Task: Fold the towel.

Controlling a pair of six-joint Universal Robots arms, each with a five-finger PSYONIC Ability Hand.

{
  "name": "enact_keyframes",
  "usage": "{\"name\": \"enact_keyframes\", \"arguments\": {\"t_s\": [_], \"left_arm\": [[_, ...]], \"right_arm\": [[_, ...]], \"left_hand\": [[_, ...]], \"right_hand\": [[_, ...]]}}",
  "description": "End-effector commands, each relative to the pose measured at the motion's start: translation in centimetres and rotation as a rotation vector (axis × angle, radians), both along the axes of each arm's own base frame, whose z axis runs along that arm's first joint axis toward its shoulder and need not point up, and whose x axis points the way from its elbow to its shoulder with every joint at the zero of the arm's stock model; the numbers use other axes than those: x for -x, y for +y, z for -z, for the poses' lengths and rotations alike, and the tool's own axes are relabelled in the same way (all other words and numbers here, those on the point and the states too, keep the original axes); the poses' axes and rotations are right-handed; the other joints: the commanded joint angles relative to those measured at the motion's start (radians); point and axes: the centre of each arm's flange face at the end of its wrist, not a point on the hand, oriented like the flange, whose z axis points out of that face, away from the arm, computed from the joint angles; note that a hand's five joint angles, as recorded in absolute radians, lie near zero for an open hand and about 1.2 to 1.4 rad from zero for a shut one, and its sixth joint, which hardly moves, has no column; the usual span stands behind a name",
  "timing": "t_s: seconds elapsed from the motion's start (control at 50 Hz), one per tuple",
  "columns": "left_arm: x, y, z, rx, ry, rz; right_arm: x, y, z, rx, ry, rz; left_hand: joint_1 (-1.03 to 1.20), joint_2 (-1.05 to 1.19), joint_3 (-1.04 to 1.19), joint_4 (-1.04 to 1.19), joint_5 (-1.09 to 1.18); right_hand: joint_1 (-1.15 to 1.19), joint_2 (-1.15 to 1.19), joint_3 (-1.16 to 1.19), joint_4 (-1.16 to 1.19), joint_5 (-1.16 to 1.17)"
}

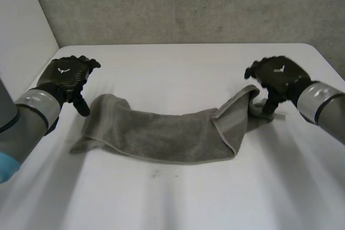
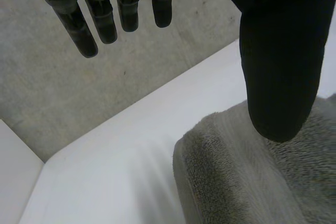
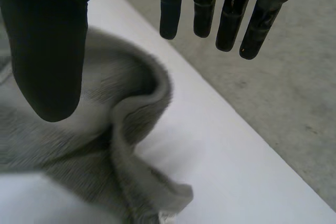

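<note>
Towel (image 1: 161, 133): grey, laid on the white table (image 1: 172, 203) as a long rumpled band running across between the two hands. It is not spread flat. The right end is turned up and bunched, with a hemmed edge folded back toward the middle. The left end is doubled over, with a flap trailing toward the near side. No neat fold is seen.

Left hand (image 1: 69, 75): held just above and beside the towel's left end. In the left wrist view the fingers (image 2: 79, 30) are straight and set apart from the thumb, with nothing between them, so the hand is released. The thumb tip hangs over the towel's corner; whether it touches cannot be told for certain.

Right hand (image 1: 276, 75): held over the bunched right end, likewise released. The fingers are straight, the thumb is apart and no cloth is pinched.

Judgement: the step in hand is taken to be the grasping of the two ends, and the task is judged barely begun. For the next move, each hand must be lowered onto its end and an edge pinched between thumb and fingers. At the layered right end, care is called for so that the proper edge is taken.
</note>
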Motion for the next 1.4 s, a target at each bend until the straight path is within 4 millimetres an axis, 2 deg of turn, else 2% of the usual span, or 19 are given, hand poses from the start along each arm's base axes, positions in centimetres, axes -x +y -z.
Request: {"name": "enact_keyframes", "arguments": {"t_s": [0.02, 0.18, 0.34, 0.52, 0.58, 0.62, 0.64, 0.66, 0.68, 0.7, 0.74, 0.8, 0.84, 0.86, 0.9, 0.92, 0.98, 1.16, 1.4], "left_arm": [[-0.6, 2.3, 0.3, -0.018, -0.034, 0.009], [-1.4, 4.2, 3.2, -0.079, -0.185, 0.032], [-2.4, 4.5, 4.8, -0.139, -0.188, 0.054], [-3.5, 3.8, 5.3, -0.168, -0.141, 0.094], [-3.5, 3.8, 5.4, -0.171, -0.140, 0.094], [-3.5, 3.7, 5.5, -0.175, -0.139, 0.096], [-3.5, 3.7, 5.5, -0.175, -0.139, 0.096], [-3.5, 3.7, 5.7, -0.178, -0.139, 0.097], [-3.5, 3.7, 5.7, -0.178, -0.139, 0.097], [-3.4, 3.8, 5.7, -0.177, -0.138, 0.100], [-3.3, 3.8, 5.7, -0.175, -0.138, 0.104], [-3.0, 4.0, 5.8, -0.167, -0.139, 0.116], [-2.4, 4.1, 5.9, -0.150, -0.137, 0.136], [-2.4, 4.1, 5.9, -0.150, -0.137, 0.136], [-1.4, 4.4, 6.1, -0.130, -0.137, 0.172], [-1.4, 4.4, 6.1, -0.130, -0.136, 0.172], [-0.3, 4.7, 6.5, -0.125, -0.140, 0.208], [0.8, 4.7, 7.5, -0.158, -0.124, 0.237], [1.9, 2.7, 8.6, -0.209, -0.025, 0.223]], "right_arm": [[-0.5, 2.1, 1.8, 0.076, 0.144, -0.125], [-3.9, 3.9, 1.9, 0.167, 0.145, -0.242], [-6.8, 3.8, 4.3, 0.259, 0.184, -0.332], [-7.5, 3.3, 5.7, 0.247, 0.204, -0.342], [-7.6, 3.0, 6.5, 0.230, 0.214, -0.344], [-7.7, 2.7, 6.8, 0.237, 0.227, -0.346], [-7.7, 2.7, 6.8, 0.237, 0.227, -0.346], [-7.8, 2.5, 6.5, 0.254, 0.232, -0.346], [-7.8, 2.5, 6.5, 0.254, 0.232, -0.346], [-7.8, 2.4, 6.0, 0.265, 0.224, -0.343], [-8.0, 2.3, 5.2, 0.275, 0.202, -0.341], [-8.2, 2.1, 2.2, 0.311, 0.126, -0.311], [-8.3, 1.9, -1.0, 0.305, -0.010, -0.273], [-8.3, 1.9, -1.1, 0.305, -0.010, -0.272], [-7.8, 1.6, -4.4, 0.298, -0.151, -0.220], [-7.8, 1.6, -4.4, 0.298, -0.151, -0.220], [-7.1, 1.4, -8.3, 0.284, -0.331, -0.132], [-5.2, 0.6, -11.8, 0.325, -0.437, 0.018], [-3.9, 3.1, -15.4, 0.329, -0.521, 0.019]], "left_hand": [[0.052, 0.059, 0.058, 0.060, 0.060], [0.152, 0.159, 0.158, 0.160, 0.160], [0.152, 0.159, 0.158, 0.160, 0.160], [0.149, 0.156, 0.155, 0.157, 0.157], [0.143, 0.150, 0.149, 0.151, 0.151], [0.134, 0.142, 0.140, 0.142, 0.142], [0.134, 0.142, 0.140, 0.142, 0.142], [0.131, 0.139, 0.137, 0.139, 0.139], [0.131, 0.139, 0.137, 0.139, 0.139], [0.131, 0.139, 0.137, 0.139, 0.139], [0.131, 0.139, 0.137, 0.139, 0.139], [0.131, 0.139, 0.137, 0.139, 0.139], [0.131, 0.139, 0.137, 0.139, 0.139], [0.131, 0.139, 0.137, 0.139, 0.139], [0.131, 0.139, 0.137, 0.139, 0.139], [0.131, 0.139, 0.137, 0.139, 0.139], [0.131, 0.139, 0.137, 0.139, 0.139], [0.111, 0.118, 0.117, 0.119, 0.119], [0.113, 0.121, 0.120, 0.122, 0.122]], "right_hand": [[-0.041, -0.048, -0.009, -0.007, -0.011], [-0.023, -0.030, 0.009, 0.010, 0.007], [-0.011, -0.019, 0.021, 0.022, 0.018], [0.077, 0.069, 0.109, 0.110, 0.106], [0.215, 0.207, 0.247, 0.248, 0.244], [0.562, 0.555, 0.594, 0.595, 0.592], [0.564, 0.557, 0.596, 0.597, 0.594], [0.901, 0.894, 0.933, 0.934, 0.931], [0.904, 0.897, 0.937, 0.938, 0.934], [1.052, 1.045, 1.084, 1.085, 1.082], [1.053, 1.046, 1.085, 1.087, 1.083], [1.053, 1.046, 1.085, 1.087, 1.083], [1.053, 1.046, 1.085, 1.087, 1.083], [1.053, 1.046, 1.085, 1.087, 1.083], [1.053, 1.046, 1.085, 1.087, 1.083], [1.053, 1.046, 1.085, 1.087, 1.083], [1.053, 1.046, 1.085, 1.087, 1.083], [1.053, 1.046, 1.085, 1.087, 1.083], [1.053, 1.046, 1.085, 1.087, 1.083]]}}
